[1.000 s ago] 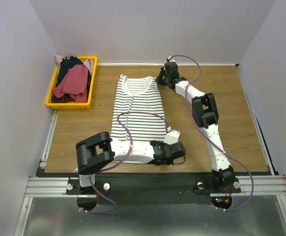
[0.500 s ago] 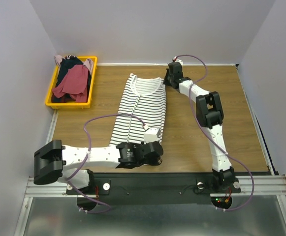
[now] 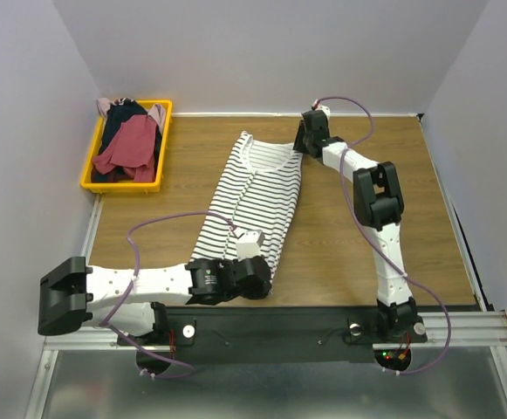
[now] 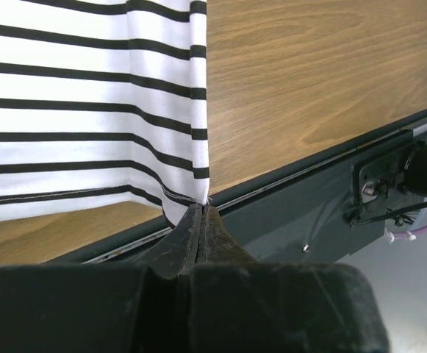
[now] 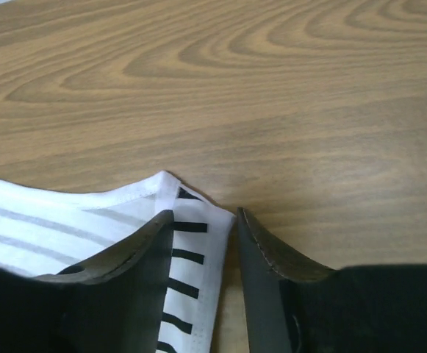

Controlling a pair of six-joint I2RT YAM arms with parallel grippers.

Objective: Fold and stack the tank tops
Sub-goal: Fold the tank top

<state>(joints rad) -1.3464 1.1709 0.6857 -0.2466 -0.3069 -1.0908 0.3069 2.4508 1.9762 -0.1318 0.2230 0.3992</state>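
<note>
The white black-striped tank top (image 3: 257,188) lies slanted on the wooden table, neck at the far end. At the near edge my left gripper (image 3: 266,269) is shut on the hem's corner; in the left wrist view the closed tips (image 4: 201,209) pinch the striped cloth (image 4: 88,110). My right gripper (image 3: 300,148) is at the far shoulder strap. In the right wrist view its fingers stand apart (image 5: 202,220) with the strap (image 5: 191,250) lying loose between them. A dark red top (image 3: 131,144), a navy one (image 3: 118,122) and a pale pink one (image 3: 105,106) are heaped in the bin.
The yellow bin (image 3: 165,148) stands at the far left corner of the table. The table's dark front rail (image 4: 309,198) runs just beyond my left gripper. Grey walls close in the left, right and back sides.
My left arm swung left and drew the hem along with it, so the striped top now lies slanted. My right gripper shifted slightly right and opened off the strap.
</note>
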